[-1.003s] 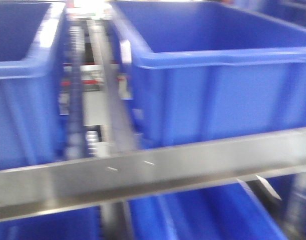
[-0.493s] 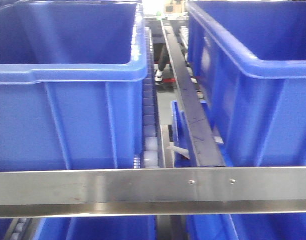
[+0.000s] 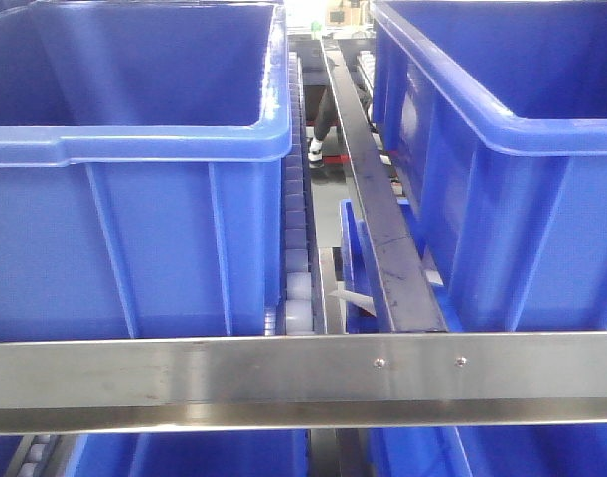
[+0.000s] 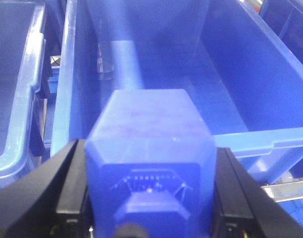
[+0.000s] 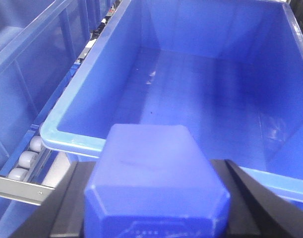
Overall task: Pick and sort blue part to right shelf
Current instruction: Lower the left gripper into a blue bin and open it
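Standing before the right shelf (image 3: 134,383), a brushed-steel rack whose front bar (image 3: 417,363) carries two screws, I see two large blue plastic bins on it. The left bin (image 3: 134,149) is at 9 o'clock and the right bin (image 3: 502,139) at 3 o'clock. Between them a line of white rollers (image 3: 298,288) and a dark centre rail (image 3: 382,248) run off toward 12 o'clock. Neither arm shows from the front, so the wrist cameras tell the rest. The left gripper (image 4: 149,163) is clamped on a blue faceted plastic part (image 4: 149,114), with black fingers (image 4: 67,183) pressed to both flanks. It hangs over the mouth of a deep blue bin (image 4: 250,139) whose bare floor runs toward 12 o'clock. The right gripper (image 5: 152,166) grips a second blue part (image 5: 146,144) of the same shape, which sits at 6 o'clock above the near rim of a wide blue bin (image 5: 67,136). I cannot say for certain which front-view bin each arm is over. The step in hand looks like the drop-off, with both parts carried and neither yet released. To do it well, I would push each wrist on toward 12 o'clock until the part is past the rim and over open floor. That matters most for the right arm, which seems closest to the edge. Then I would lower it into the bin before parting the fingers, so the block lands flat instead of bouncing. The fingers should open only once the arm is steady, and the wrist should lift straight up so they do not catch the bin wall.
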`<state>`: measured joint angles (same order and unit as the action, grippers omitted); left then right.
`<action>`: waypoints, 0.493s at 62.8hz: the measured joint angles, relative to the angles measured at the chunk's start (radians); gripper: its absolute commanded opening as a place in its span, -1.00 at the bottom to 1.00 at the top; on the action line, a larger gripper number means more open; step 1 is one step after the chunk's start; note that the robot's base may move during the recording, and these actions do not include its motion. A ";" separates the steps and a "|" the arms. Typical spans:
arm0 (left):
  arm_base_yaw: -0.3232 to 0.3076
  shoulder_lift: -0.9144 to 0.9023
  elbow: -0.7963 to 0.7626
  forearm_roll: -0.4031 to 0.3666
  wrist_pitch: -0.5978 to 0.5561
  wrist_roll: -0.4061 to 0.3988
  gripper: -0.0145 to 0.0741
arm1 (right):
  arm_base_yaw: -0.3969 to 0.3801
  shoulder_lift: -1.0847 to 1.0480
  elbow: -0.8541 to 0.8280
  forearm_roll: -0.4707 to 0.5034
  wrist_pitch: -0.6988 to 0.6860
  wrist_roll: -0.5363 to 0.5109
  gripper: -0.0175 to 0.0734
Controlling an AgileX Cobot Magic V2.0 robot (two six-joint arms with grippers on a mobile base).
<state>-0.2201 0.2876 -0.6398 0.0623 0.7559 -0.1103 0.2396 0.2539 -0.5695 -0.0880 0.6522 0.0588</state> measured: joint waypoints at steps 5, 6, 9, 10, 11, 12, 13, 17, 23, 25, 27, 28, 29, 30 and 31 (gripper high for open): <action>0.000 0.000 0.000 0.000 0.000 0.000 -0.08 | 0.000 0.000 0.000 0.000 0.000 0.000 -0.01; 0.000 0.000 0.000 0.000 0.000 0.000 -0.08 | 0.000 0.000 0.000 0.000 0.000 0.000 -0.01; 0.000 0.000 0.000 0.000 0.000 0.000 -0.08 | 0.000 0.000 0.000 0.000 0.000 0.000 -0.01; 0.000 0.000 0.000 0.000 0.000 0.000 -0.08 | 0.000 0.000 0.000 0.000 0.000 0.000 -0.01; 0.000 0.000 0.000 0.000 0.000 0.000 -0.08 | 0.000 0.000 0.000 0.000 0.000 0.000 -0.01; 0.000 0.000 0.000 0.000 0.000 0.000 -0.08 | 0.000 0.000 0.000 0.000 0.000 0.000 -0.01; 0.000 0.000 0.000 0.000 0.000 0.000 -0.08 | 0.000 0.000 0.000 0.000 0.000 0.000 -0.01; 0.000 0.000 0.000 0.000 0.000 0.000 -0.08 | 0.000 0.000 0.000 0.000 0.000 0.000 -0.01; 0.000 0.000 0.000 0.000 0.000 0.000 -0.08 | 0.000 0.000 0.000 0.000 0.000 0.000 -0.01; 0.000 0.000 0.000 0.000 -0.002 0.000 -0.08 | 0.000 0.000 0.000 0.000 0.000 0.000 -0.01; 0.000 0.000 0.000 0.000 -0.002 0.000 -0.08 | 0.000 0.000 0.000 0.000 0.000 0.000 -0.01; 0.000 0.000 0.000 0.000 -0.002 0.000 -0.08 | 0.000 0.000 0.000 0.000 0.000 0.000 -0.01; 0.000 0.000 0.000 0.000 -0.004 0.000 -0.08 | 0.000 0.000 0.000 0.000 0.000 0.000 -0.01; 0.000 0.000 0.000 0.000 -0.004 0.000 -0.08 | 0.000 0.000 0.000 0.000 0.000 0.000 -0.01; 0.000 0.000 0.000 0.000 -0.005 0.000 -0.08 | 0.000 0.000 0.000 0.000 0.000 0.000 -0.01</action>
<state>-0.2201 0.2876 -0.6398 0.0623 0.7514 -0.1103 0.2396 0.2539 -0.5695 -0.0880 0.6522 0.0588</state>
